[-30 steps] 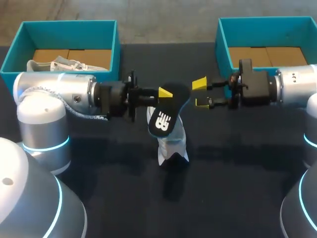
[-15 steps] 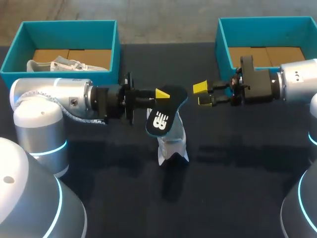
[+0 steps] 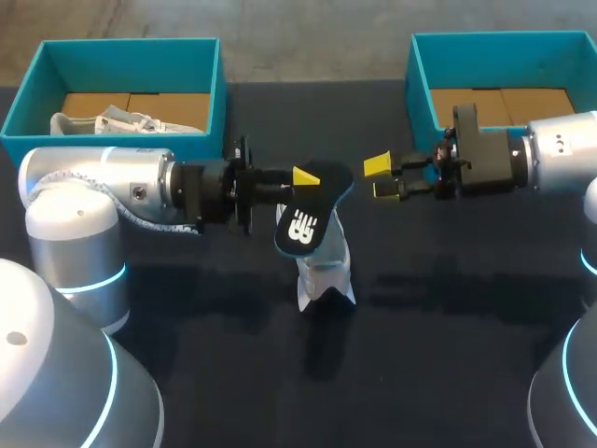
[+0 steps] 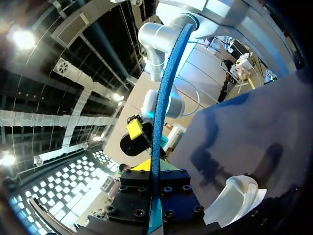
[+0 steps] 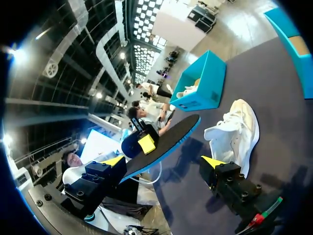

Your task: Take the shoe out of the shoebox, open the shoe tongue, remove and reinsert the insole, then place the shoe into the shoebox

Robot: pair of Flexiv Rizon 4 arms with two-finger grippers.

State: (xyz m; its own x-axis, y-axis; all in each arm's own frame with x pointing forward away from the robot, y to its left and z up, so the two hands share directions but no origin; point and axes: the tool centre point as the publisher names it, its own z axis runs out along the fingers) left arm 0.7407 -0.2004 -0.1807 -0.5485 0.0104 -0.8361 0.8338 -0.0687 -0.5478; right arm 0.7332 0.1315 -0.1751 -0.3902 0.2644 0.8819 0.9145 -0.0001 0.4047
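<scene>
My left gripper (image 3: 304,178) is shut on the side edge of a black insole (image 3: 312,207) with a blue underside, held above the table's middle. In the left wrist view the insole (image 4: 162,98) stands edge-on between my own gripper's (image 4: 152,166) fingers. A white shoe (image 3: 326,266) lies on the dark table under the insole. My right gripper (image 3: 381,177) stands open just to the right of the insole, apart from it. In the right wrist view the insole (image 5: 164,141) hangs ahead of my open right gripper (image 5: 164,161), with the shoe (image 5: 234,132) beyond.
A teal shoebox (image 3: 37,98) at the back left holds a second white shoe (image 3: 112,121). Another teal shoebox (image 3: 422,89) with a brown cardboard floor stands at the back right, behind my right arm.
During the first half second my left gripper drew the insole slightly left and my right gripper pulled back a little to the right. Since then nothing has moved.
</scene>
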